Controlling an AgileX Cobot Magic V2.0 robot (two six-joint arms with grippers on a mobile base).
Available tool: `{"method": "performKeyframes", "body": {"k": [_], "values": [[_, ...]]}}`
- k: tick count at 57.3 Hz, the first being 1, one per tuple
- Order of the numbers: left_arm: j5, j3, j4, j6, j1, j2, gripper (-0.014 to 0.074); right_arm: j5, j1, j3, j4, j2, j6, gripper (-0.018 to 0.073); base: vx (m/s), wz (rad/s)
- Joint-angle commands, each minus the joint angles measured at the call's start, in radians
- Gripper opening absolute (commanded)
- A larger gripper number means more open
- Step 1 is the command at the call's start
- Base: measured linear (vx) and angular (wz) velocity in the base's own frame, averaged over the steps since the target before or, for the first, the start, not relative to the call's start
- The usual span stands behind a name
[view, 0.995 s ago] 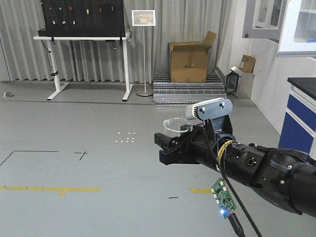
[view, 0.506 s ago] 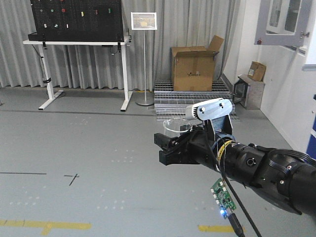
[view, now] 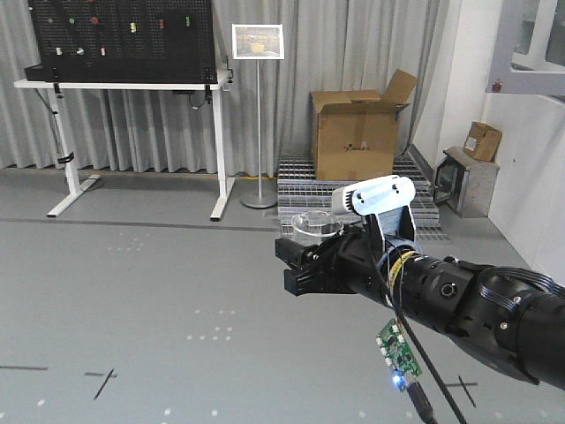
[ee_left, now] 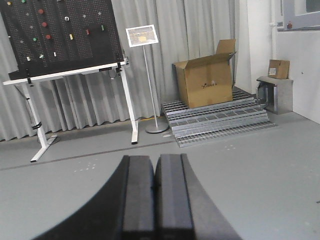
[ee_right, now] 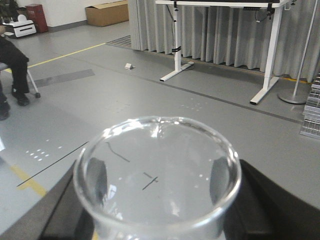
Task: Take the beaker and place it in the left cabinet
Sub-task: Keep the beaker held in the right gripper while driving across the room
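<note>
Pegboard bench (view: 124,84) and cardboard box (view: 357,124) have grown larger in the front view while the arm (view: 459,296) sits fixed in it: base likely driving forward | right claw (view: 296,263) pinching beaker (view: 316,223), upright, carried over the floor (view: 132,291) | left claw (ee_left: 155,200) pressed together, empty | placing in left cabinet pending

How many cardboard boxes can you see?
3: big open box on the metal grates, small box near it, long box far off in the right wrist view. Maybe more hidden.
</note>
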Motion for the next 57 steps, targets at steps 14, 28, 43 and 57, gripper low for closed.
{"method": "performKeyframes", "body": {"k": [14,28,43,57], "values": [[-0.084,0.016,-0.003,-0.003,-0.001,-0.018,0.0001,-0.063,-0.004,-0.028,0.013,-0.044,-0.001,-0.0001,0.68,-0.08],[-0.084,0.016,-0.003,-0.003,-0.001,-0.018,0.0001,-0.063,-0.004,-0.028,0.013,-0.044,-0.001,-0.0001,0.70,-0.06],[-0.084,0.016,-0.003,-0.003,-0.001,-0.018,0.0001,-0.063,-0.004,-0.028,0.013,-0.044,-0.001,-0.0001,0.71,-0.03],[-0.084,0.016,-0.003,-0.003,-0.001,-0.018,0.0001,-0.063,-0.004,-0.028,0.013,-0.044,-0.001,-0.0001,0.70,-0.05]]}}
